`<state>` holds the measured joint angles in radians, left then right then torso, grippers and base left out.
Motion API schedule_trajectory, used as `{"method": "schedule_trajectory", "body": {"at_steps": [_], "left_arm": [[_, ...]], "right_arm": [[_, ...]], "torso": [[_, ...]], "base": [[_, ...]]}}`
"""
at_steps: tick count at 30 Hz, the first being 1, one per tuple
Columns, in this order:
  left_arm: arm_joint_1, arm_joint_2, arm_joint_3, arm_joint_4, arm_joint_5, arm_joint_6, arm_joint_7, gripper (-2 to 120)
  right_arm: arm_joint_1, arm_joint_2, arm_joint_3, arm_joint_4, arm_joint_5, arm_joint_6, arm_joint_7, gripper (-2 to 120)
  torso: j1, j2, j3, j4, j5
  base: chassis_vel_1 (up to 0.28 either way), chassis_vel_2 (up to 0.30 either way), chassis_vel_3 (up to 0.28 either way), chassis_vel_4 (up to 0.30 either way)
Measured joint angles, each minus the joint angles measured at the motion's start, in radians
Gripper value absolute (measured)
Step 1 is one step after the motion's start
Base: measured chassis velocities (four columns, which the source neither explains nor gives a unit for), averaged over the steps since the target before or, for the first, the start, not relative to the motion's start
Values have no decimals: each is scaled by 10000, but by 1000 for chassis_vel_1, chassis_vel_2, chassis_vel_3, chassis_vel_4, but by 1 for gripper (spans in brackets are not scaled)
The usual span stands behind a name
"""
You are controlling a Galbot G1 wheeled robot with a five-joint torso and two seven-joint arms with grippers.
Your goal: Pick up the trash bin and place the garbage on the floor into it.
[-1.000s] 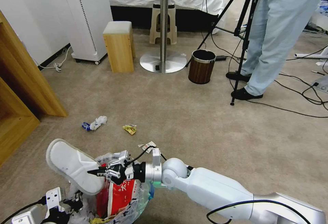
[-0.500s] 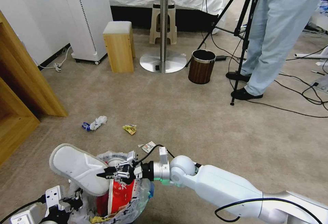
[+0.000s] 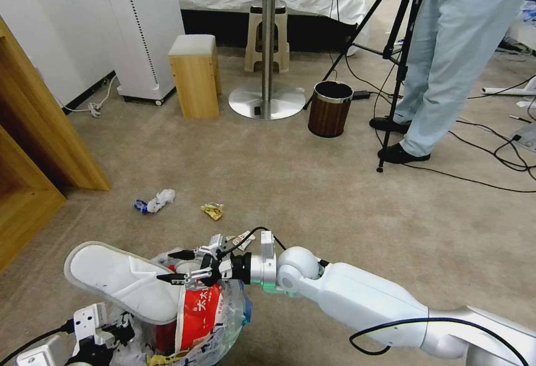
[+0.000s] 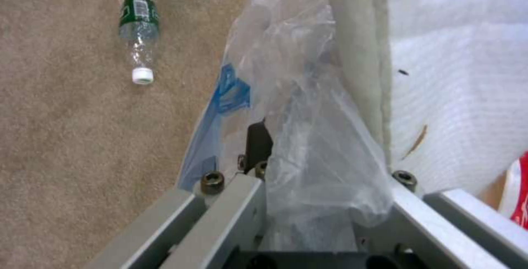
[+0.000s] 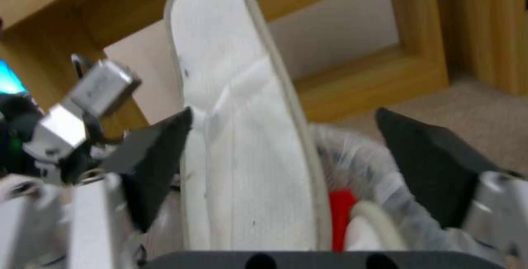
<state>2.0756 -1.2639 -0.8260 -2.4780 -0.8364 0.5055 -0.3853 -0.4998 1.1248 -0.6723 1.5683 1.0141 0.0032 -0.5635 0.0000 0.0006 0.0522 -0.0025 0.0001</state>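
Note:
The trash bin (image 3: 223,321), black with a crinkly plastic liner (image 4: 286,95), sits at the bottom left of the head view, and my left gripper (image 3: 106,335) is shut on its rim. A red-white crushed bowl (image 3: 198,313) is inside it. A white slipper (image 3: 114,279) lies tilted across the bin's top. My right gripper (image 3: 166,267) is open at the slipper's near end, and in the right wrist view the slipper (image 5: 242,137) stands between its spread fingers (image 5: 154,153). On the floor (image 3: 312,204) lie a blue-white wad (image 3: 154,201), a yellow wrapper (image 3: 213,210), a small wrapper (image 3: 241,239) and a plastic bottle (image 4: 139,34).
A dark brown bin with a metal rim (image 3: 329,108) stands beyond, by a round table's base (image 3: 267,100) and a wooden stool (image 3: 194,75). A wooden cabinet (image 3: 39,148) flanks the left. A tripod (image 3: 399,64), a person's legs and cables (image 3: 491,159) occupy the right.
My right gripper has opened and let go of the slipper. The slipper has tipped down flatter across the bin. The right arm has shifted slightly.

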Motion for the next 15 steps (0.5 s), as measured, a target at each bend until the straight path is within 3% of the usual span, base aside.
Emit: {"method": "schedule_trajectory", "body": {"at_steps": [2, 8, 11, 12, 15], "left_arm": [[-27, 51, -29, 29, -7, 0, -7, 1], [-141, 74, -42, 123, -142, 8, -129, 1], [-161, 148, -179, 127, -315, 58, -201, 1], [-161, 148, -179, 127, -315, 58, -201, 1], [-277, 260, -364, 108, -550, 75, -279, 1]], "right_arm": [[40, -127, 179, 182, 98, 1, 17, 97], [265, -265, 679, 560, 378, -48, 326, 100], [521, -496, 1288, 979, 597, -506, 1668, 100], [521, -496, 1288, 979, 597, -506, 1668, 100], [692, -848, 1895, 1548, 671, -1544, 3861, 100]], "torso": [[0, -1, 0, -1, 0], [0, 0, 0, 0, 0], [0, 0, 0, 3, 0], [0, 0, 0, 3, 0], [0, 0, 0, -1, -1]], "base": [[0, 0, 0, 0], [0, 0, 0, 0], [0, 0, 0, 0], [0, 0, 0, 0], [0, 0, 0, 0]]}}
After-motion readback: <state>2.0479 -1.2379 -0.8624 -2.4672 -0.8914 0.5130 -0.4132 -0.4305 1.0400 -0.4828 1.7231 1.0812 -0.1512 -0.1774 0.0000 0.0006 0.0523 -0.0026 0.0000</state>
